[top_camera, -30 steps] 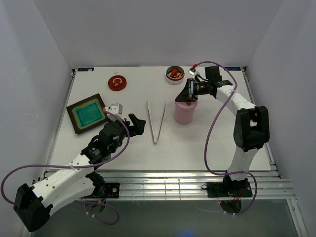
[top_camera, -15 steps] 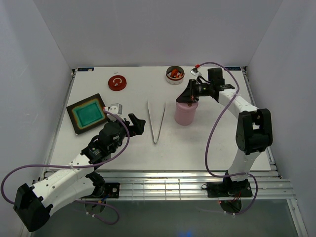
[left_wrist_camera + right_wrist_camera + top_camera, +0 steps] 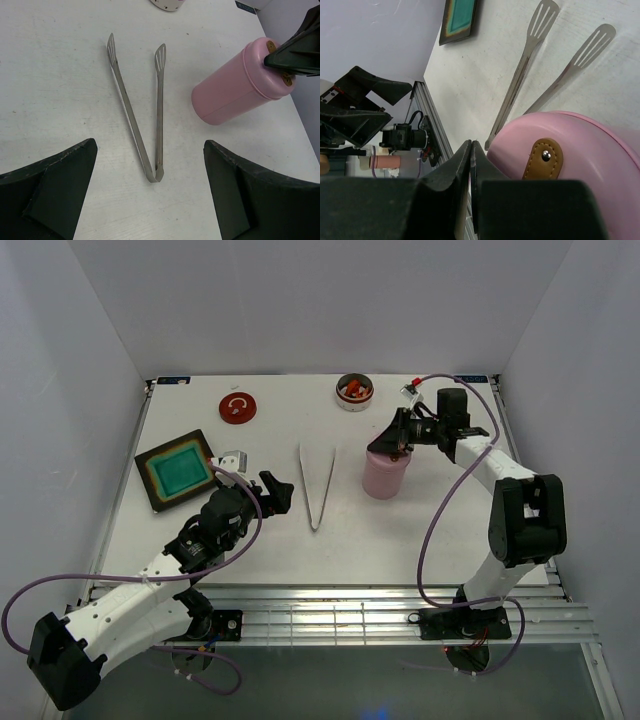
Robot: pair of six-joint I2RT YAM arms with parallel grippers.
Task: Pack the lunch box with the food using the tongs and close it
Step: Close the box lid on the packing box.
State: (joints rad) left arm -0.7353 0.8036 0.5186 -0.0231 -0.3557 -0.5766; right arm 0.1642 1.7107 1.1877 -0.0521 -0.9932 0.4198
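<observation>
The tongs (image 3: 317, 485) lie flat at mid-table in a V, joined end toward me and slotted tips (image 3: 542, 20) far. My left gripper (image 3: 150, 200) hovers open just short of that joined end (image 3: 155, 175), touching nothing. The pink cylindrical lunch box (image 3: 385, 475) stands right of the tongs. My right gripper (image 3: 392, 440) is shut at its lid (image 3: 580, 150), between the brown strap tabs (image 3: 271, 46); the strap itself is hidden by the fingers. The food, orange and red pieces, sits in a small round bowl (image 3: 353, 392) at the back.
A red round lid (image 3: 237, 407) lies at the back left. A black square tray with a teal inside (image 3: 178, 470) sits at the left, beside my left arm. Purple cables loop off both arms.
My right gripper has moved right and slightly nearer, and the pink lunch box has shifted with it. The left arm and the tongs have stayed put.
</observation>
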